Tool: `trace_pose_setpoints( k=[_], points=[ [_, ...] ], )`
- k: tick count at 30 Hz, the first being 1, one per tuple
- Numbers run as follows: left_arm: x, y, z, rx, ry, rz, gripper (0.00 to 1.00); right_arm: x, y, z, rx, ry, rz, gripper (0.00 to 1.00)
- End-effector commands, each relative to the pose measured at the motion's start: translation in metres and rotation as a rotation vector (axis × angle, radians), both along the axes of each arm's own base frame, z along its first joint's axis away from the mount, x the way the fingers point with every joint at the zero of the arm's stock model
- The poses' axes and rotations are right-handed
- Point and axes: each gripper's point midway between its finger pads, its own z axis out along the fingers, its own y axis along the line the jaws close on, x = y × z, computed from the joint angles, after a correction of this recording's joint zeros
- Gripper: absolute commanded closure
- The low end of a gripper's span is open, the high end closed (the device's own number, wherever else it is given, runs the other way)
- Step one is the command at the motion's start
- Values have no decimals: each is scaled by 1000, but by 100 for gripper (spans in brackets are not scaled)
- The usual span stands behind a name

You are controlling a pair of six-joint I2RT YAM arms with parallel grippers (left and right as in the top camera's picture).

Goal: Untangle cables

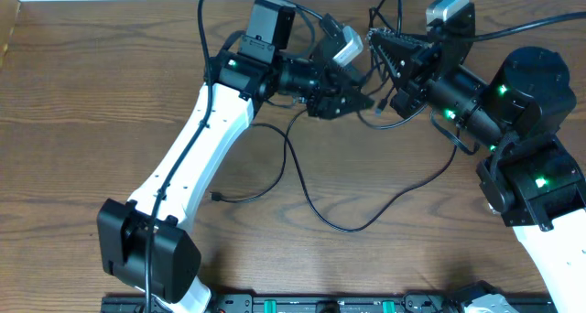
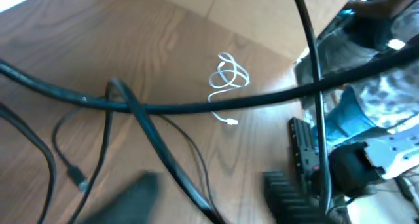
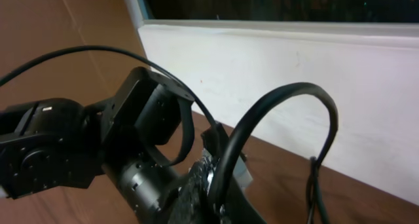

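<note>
We see the left gripper [image 1: 361,101] part-open with a black cable [image 1: 348,229] trailing across the worktop [image 1: 92,93], the right gripper [image 1: 375,43] clamped on another black strand [image 3: 262,105], and a white cable [image 2: 229,76] coiled nearby.

The brown wood-grain table [image 1: 82,121] carries thin black cables [image 1: 303,192] looping across the overhead frame's centre. 1 small white coiled cable [image 2: 229,76] lies upper centre in the left wrist view.

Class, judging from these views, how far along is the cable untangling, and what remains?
Done: the white cable lies apart from the black ones, though looped on itself. In hand: the right gripper looks shut on a black cable, the left gripper beside it. Left: black strands cross each other on the table between the arms.
</note>
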Motion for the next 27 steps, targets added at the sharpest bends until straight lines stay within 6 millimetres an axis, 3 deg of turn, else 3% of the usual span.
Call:
trace_pose_setpoints(
  k=[1, 5, 12, 21, 24, 25, 27],
  points=[
    [7, -2, 2, 35, -45, 36, 90, -8, 2, 7, 17, -12, 20, 99],
    [14, 0, -6, 83, -60, 82, 93, -7, 2, 7, 16, -10, 18, 99],
    [58, 34, -37, 306, -92, 354, 93, 1, -10, -7, -12, 40, -65, 99],
    [111, 121, -57, 518, -92, 710, 92, 14, -35, -24, -55, 97, -195, 99],
    [124, 158, -59, 546, -61, 824, 92, 17, -49, -25, -56, 104, -251, 99],
    [131, 181, -59, 543, -32, 886, 92, 16, -57, -23, -51, 105, -270, 99],
    [137, 207, -58, 537, -2, 951, 92, 15, -65, -20, -43, 104, -293, 99]
  ],
)
